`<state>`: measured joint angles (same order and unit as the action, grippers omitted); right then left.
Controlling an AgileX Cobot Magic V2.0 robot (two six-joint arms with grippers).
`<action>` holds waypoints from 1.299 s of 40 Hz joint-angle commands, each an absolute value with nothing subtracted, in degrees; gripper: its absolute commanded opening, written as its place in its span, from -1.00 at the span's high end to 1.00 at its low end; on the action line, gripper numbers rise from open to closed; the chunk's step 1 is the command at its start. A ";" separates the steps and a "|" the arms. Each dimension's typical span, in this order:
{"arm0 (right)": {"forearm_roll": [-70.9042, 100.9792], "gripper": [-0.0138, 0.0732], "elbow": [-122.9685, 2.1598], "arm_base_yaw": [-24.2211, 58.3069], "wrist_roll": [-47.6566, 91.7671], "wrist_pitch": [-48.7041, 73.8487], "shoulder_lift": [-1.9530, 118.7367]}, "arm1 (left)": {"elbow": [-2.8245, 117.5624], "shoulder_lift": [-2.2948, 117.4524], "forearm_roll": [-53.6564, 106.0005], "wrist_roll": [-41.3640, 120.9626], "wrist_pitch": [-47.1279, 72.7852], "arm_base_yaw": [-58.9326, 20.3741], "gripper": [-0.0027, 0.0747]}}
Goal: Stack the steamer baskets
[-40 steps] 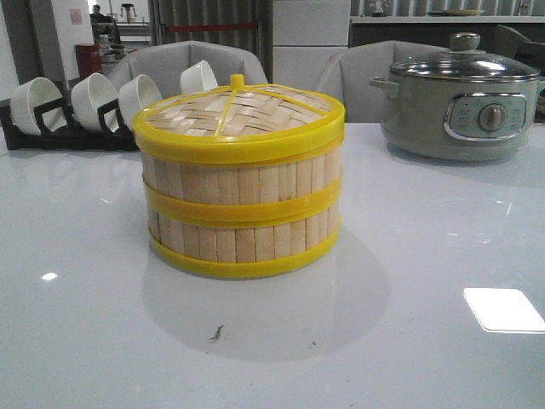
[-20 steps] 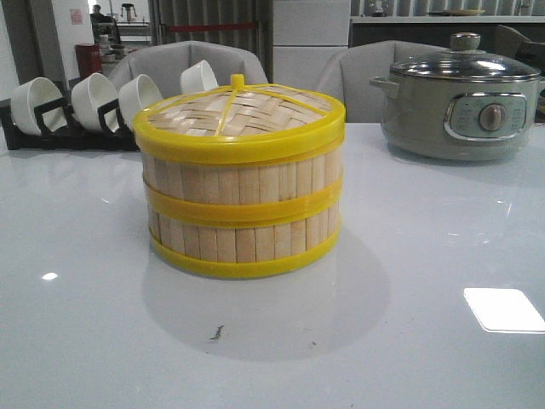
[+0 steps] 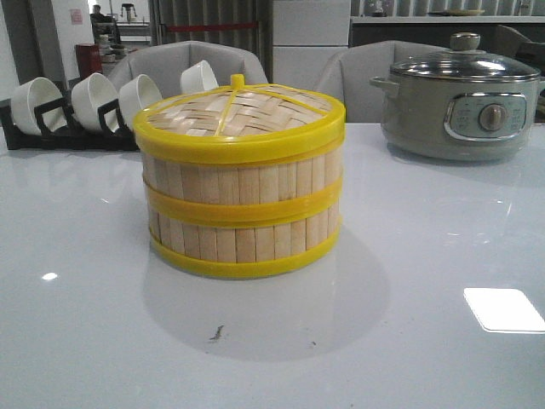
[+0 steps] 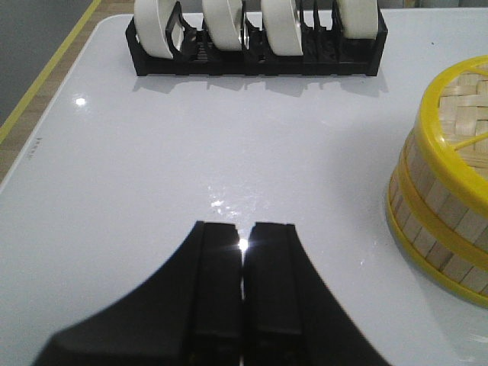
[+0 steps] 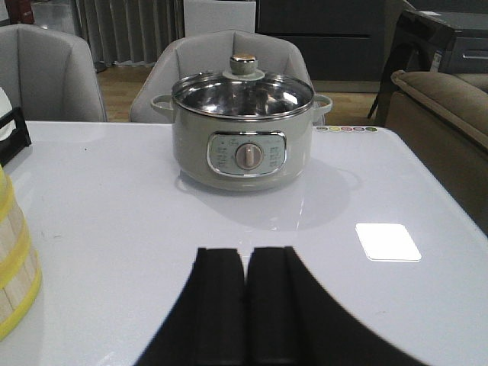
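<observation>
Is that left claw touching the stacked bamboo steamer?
Apart. The left wrist view shows the left gripper shut over bare white table, with clear tabletop between it and the stacked steamer baskets.

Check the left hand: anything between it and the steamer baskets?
Nothing visible. In the left wrist view, bare table lies between the shut left hand and the stacked, lidded steamer baskets; the cup rack sits farther off.

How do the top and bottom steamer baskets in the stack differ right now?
The upper pale bamboo-slat steamer basket carries the woven yellow-rimmed lid; the lower bamboo-slat steamer basket has no lid of its own and bears the upper one. The lower rests on the white table; the upper sits off it. Both share vertical slats, yellow bands and round width.
</observation>
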<state>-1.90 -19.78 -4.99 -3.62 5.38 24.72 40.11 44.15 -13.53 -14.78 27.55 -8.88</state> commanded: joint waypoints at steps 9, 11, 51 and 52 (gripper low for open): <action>-2.23 0.62 -21.43 -5.31 -2.95 0.48 24.83 | 41.70 43.70 -15.77 -15.12 22.40 -9.00 0.71; -2.23 0.62 -21.43 -5.31 -2.95 0.48 24.83 | 41.70 43.70 -14.85 -15.12 21.28 -9.00 0.71; -2.23 0.62 -21.43 -5.31 -2.95 0.48 24.83 | 7.45 4.49 -8.48 -15.12 4.07 -8.52 0.71; -2.23 0.62 -21.43 -5.31 -2.95 0.48 24.83 | 6.44 3.87 -8.36 -15.12 3.97 -7.97 0.71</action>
